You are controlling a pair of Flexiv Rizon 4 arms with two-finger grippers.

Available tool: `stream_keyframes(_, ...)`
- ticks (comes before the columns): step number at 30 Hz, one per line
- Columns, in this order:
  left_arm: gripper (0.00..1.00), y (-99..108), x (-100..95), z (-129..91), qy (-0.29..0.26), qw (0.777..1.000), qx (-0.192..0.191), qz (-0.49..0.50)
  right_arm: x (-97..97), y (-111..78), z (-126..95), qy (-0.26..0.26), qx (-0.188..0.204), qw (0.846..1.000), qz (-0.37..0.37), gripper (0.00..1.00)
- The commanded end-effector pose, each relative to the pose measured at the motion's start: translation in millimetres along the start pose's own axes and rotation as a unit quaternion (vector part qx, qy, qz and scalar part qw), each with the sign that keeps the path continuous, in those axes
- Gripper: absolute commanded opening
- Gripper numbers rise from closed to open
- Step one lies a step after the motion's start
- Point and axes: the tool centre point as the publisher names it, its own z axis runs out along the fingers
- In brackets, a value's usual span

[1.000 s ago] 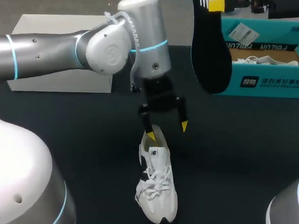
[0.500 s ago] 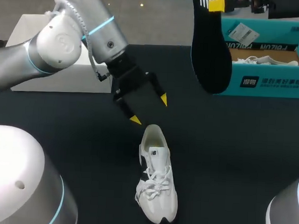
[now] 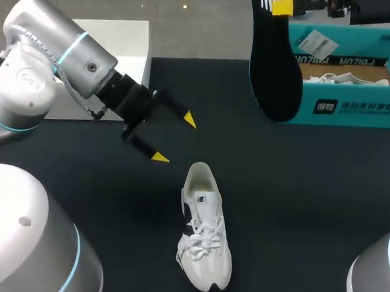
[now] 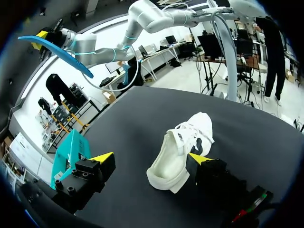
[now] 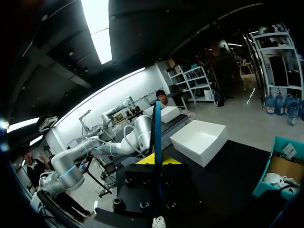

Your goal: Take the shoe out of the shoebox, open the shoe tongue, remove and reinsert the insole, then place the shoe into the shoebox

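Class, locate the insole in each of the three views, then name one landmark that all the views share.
Head view: the insole hangs from the right gripper, overlapping the shoebox's left end.
Left wrist view: the insole is held aloft, far beyond the shoe.
Right wrist view: the insole stands edge-on in its own gripper.
Shared landmark: the teal shoebox.

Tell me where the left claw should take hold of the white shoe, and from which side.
Probably the heel collar, from above: the shoe stands upright on its sole, opening up, heel end nearest the open left claw, so one finger can drop inside, one behind. The right claw holds the insole.
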Motion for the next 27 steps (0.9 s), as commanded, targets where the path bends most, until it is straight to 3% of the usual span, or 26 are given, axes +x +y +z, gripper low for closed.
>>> stream_keyframes(1,1.00,-10.6,16.7,-11.0,-0.324,0.946,0.000,-0.010,-0.4,0.7,2.2,-0.001,0.001,1.000,0.000,0.00)
stream_keyframes(9,1.00,-23.3,15.0,-15.9,-0.343,0.939,0.015,-0.010,-0.4,0.7,2.2,-0.001,0.001,1.000,0.000,0.00)
stream_keyframes(27,1.00,-23.3,15.0,-15.9,-0.343,0.939,0.015,-0.010,-0.4,0.7,2.2,-0.001,0.001,1.000,0.000,0.00)
